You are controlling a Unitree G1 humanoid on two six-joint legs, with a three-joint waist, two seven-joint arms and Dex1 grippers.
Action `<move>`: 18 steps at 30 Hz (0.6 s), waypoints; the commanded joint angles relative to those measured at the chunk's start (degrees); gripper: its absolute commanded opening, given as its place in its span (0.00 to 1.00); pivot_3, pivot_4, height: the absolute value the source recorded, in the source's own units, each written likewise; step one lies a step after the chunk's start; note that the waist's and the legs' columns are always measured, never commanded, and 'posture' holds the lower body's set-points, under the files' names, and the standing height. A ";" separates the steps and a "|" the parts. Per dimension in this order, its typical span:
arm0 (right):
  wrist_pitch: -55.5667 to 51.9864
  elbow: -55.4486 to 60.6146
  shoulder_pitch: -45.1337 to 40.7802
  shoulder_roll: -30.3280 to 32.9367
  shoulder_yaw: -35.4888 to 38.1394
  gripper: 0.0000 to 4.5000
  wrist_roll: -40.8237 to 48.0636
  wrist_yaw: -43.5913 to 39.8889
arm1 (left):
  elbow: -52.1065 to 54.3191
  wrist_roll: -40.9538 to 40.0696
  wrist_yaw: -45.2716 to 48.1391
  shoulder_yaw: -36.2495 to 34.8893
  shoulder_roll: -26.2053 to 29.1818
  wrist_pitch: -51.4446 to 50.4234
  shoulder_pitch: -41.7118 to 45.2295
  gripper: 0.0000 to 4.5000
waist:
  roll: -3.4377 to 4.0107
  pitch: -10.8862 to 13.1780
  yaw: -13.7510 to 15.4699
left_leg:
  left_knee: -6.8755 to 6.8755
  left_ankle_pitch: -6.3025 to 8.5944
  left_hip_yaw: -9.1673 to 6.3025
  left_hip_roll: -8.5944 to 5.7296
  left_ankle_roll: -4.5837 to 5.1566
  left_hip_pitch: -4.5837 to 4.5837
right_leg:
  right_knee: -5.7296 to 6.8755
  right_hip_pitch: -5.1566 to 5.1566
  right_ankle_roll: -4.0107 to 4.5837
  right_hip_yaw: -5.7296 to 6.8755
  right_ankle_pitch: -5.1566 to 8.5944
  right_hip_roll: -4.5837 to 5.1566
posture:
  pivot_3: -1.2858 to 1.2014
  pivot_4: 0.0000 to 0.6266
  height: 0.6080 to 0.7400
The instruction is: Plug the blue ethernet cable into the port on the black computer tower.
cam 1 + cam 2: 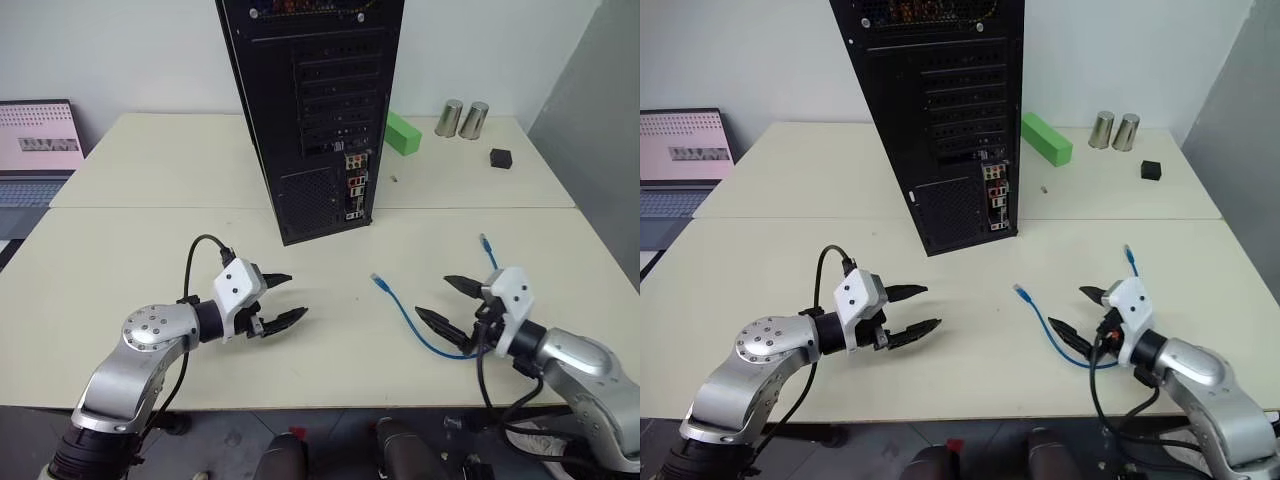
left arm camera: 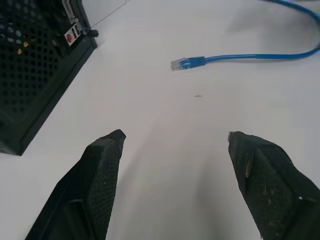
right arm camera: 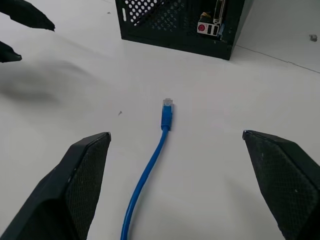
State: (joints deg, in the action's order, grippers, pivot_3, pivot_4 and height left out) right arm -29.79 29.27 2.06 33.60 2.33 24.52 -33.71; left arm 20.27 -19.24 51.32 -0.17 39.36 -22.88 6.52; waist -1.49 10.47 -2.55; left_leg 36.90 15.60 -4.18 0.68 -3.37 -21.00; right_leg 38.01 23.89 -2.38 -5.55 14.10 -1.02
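Note:
The black computer tower (image 1: 310, 110) stands upright at the middle back of the table, its rear face towards me. A strip of coloured connectors (image 1: 355, 185) runs down its lower right; the port itself is too small to pick out there. The blue ethernet cable (image 1: 400, 310) lies loose on the table to the right of centre, one plug (image 3: 166, 111) pointing towards the tower, its other end (image 1: 484, 240) farther right. My right gripper (image 1: 432, 296) hovers open just right of the cable's curve, holding nothing. Left of centre, my left gripper (image 1: 297, 296) is open and empty, its fingers pointing at the near plug (image 2: 187, 63).
A laptop (image 1: 35, 150) sits at the far left edge. Behind the tower to the right are a green block (image 1: 403, 132), two metal cups (image 1: 462, 118) and a small black cube (image 1: 501, 158). A seam (image 1: 150, 207) runs across the tabletop.

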 commanded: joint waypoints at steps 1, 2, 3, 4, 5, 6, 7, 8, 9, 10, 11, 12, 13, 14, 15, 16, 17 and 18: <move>0.89 -3.88 -3.29 -2.75 -4.89 1.00 -4.30 2.11 | 1.48 -1.52 3.48 0.84 1.97 -0.17 1.59 0.79 | -0.02 0.01 -0.15 | -0.01 0.00 0.00 0.01 0.00 0.01 | 0.00 0.00 0.00 0.00 0.00 -0.01 | 0.52 0.24 1.00; 0.82 -5.55 -4.33 -3.71 -6.19 1.00 -5.24 2.59 | 1.36 -1.20 4.43 1.27 2.65 0.15 1.92 0.79 | -0.01 0.01 -0.30 | -0.01 0.00 0.00 0.01 0.00 0.01 | 0.00 0.01 0.00 0.00 0.00 -0.01 | 0.52 0.24 1.00; 0.92 -8.32 -6.12 -5.18 -8.03 1.00 -6.75 3.33 | 0.92 -0.95 5.46 1.60 3.28 0.51 2.78 0.79 | -0.02 0.02 -0.36 | -0.01 0.00 0.00 -0.01 0.00 0.01 | 0.02 0.01 0.01 -0.01 0.01 0.00 | 0.52 0.24 1.00; 0.98 -10.26 -7.38 -6.21 -9.25 1.00 -7.84 3.85 | 0.59 -0.76 6.17 1.82 3.71 0.83 3.39 0.79 | -0.05 0.03 -0.43 | -0.01 0.00 0.00 0.00 0.00 0.00 | 0.00 0.01 0.01 0.00 0.01 0.00 | 0.52 0.24 1.00; 0.96 -12.46 -8.77 -7.39 -10.23 1.00 -9.50 5.24 | 0.23 -0.42 6.66 2.12 3.96 1.36 4.16 0.79 | -0.06 0.04 -0.52 | 0.00 0.00 0.00 0.00 0.00 -0.01 | 0.00 0.02 0.01 0.01 0.00 0.00 | 0.52 0.24 1.00; 0.85 -14.14 -9.82 -8.36 -10.85 1.00 -10.58 6.23 | -0.05 -0.28 6.64 2.34 3.78 1.59 4.98 0.79 | -0.05 0.04 -0.52 | 0.01 0.00 0.00 0.00 0.00 -0.01 | 0.01 0.02 0.00 0.01 0.00 0.00 | 0.52 0.24 1.00; 0.92 -15.34 -10.47 -8.97 -11.26 1.00 -11.61 6.93 | -0.20 -0.15 6.54 2.54 3.54 1.71 5.56 0.79 | -0.06 0.04 -0.52 | 0.01 0.00 0.00 -0.01 0.00 -0.01 | 0.02 0.02 0.00 0.00 0.00 0.00 | 0.52 0.24 1.00; 1.17 -16.26 -10.98 -9.50 -11.62 1.00 -12.61 7.48 | -0.27 -0.13 6.54 2.65 3.40 1.65 6.01 0.79 | -0.05 0.04 -0.49 | 0.01 0.00 -0.01 -0.01 0.00 -0.02 | 0.01 0.02 0.00 0.02 0.00 0.00 | 0.52 0.24 1.00; 0.98 -16.68 -11.22 -9.86 -11.93 1.00 -13.09 7.63 | -0.24 -0.14 6.57 2.80 3.28 1.57 6.24 0.79 | -0.05 0.04 -0.48 | 0.01 0.00 -0.01 -0.02 0.00 -0.04 | 0.01 0.05 0.00 0.01 -0.01 0.00 | 0.52 0.24 1.00; 0.79 -16.92 -11.36 -10.09 -12.26 1.00 -13.53 7.70 | -0.22 -0.08 6.61 2.96 3.22 1.58 6.35 0.79 | -0.05 0.04 -0.52 | 0.00 0.00 -0.01 -0.02 0.00 -0.03 | 0.01 0.04 0.01 0.01 0.00 0.01 | 0.52 0.24 1.00; 0.70 -17.05 -11.46 -10.28 -12.70 1.00 -14.18 7.82 | -0.17 -0.02 6.69 3.15 3.16 1.66 6.40 0.79 | -0.06 0.04 -0.57 | 0.00 0.00 -0.01 -0.02 0.00 -0.04 | 0.00 0.04 0.01 0.01 0.00 0.01 | 0.52 0.24 1.00; 0.49 -17.07 -11.52 -10.52 -12.97 0.91 -14.62 8.09 | -0.14 -0.08 6.79 3.23 3.09 1.71 6.41 0.79 | -0.06 0.04 -0.61 | 0.00 0.01 -0.01 -0.01 0.01 -0.05 | -0.01 0.04 0.01 0.00 0.00 0.01 | 0.52 0.24 1.00; 0.36 -17.08 -11.59 -10.74 -13.23 0.90 -15.00 8.30 | -0.15 -0.11 6.85 3.28 3.05 1.74 6.42 0.79 | -0.06 0.04 -0.64 | 0.00 0.01 -0.01 -0.01 0.01 -0.05 | -0.01 0.04 0.01 0.00 0.00 0.01 | 0.52 0.24 1.00; 0.22 -17.02 -11.62 -10.92 -13.40 0.84 -15.31 8.39 | -0.16 -0.13 6.89 3.31 3.05 1.78 6.43 0.79 | -0.06 0.04 -0.65 | 0.00 0.01 -0.01 -0.01 0.01 -0.04 | 0.00 0.04 0.00 0.00 0.00 0.02 | 0.52 0.24 1.00; -0.09 -16.89 -11.59 -11.05 -13.52 0.80 -15.53 8.36 | -0.20 -0.12 6.92 3.32 3.04 1.84 6.46 0.79 | -0.06 0.04 -0.65 | 0.00 0.01 -0.03 0.00 0.01 -0.03 | 0.02 0.04 0.01 0.02 -0.01 0.01 | 0.52 0.24 1.00; -0.30 -16.75 -11.53 -11.16 -13.60 0.75 -15.72 8.28 | -0.24 -0.10 6.92 3.35 3.04 1.90 6.49 0.79 | -0.06 0.04 -0.66 | 0.01 0.01 -0.04 0.00 0.02 -0.02 | 0.05 0.03 0.01 0.02 -0.01 0.01 | 0.52 0.24 1.00; -0.55 -16.60 -11.44 -11.29 -13.60 0.67 -15.83 8.25 | -0.31 -0.10 6.92 3.37 3.03 1.93 6.54 0.79 | -0.06 0.04 -0.66 | 0.01 0.01 -0.04 0.00 0.02 0.00 | 0.07 0.02 0.01 0.02 -0.01 0.00 | 0.52 0.24 1.00; -0.84 -16.47 -11.36 -11.42 -13.56 0.61 -15.95 8.35 | -0.39 -0.09 6.93 3.40 3.02 1.98 6.60 0.79 | -0.06 0.04 -0.66 | 0.01 0.01 -0.04 0.00 0.02 0.03 | 0.07 0.00 0.01 0.02 -0.01 0.00 | 0.52 0.24 1.00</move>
State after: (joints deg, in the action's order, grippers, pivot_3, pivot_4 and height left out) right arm -29.55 12.39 -9.62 22.16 -10.96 9.61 -25.83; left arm 19.59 -19.15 58.13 3.53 42.43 -21.93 12.21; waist -1.55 10.51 -3.21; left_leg 36.92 15.60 -4.23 0.68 -3.36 -20.94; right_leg 38.08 23.83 -2.38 -5.52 14.10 -1.01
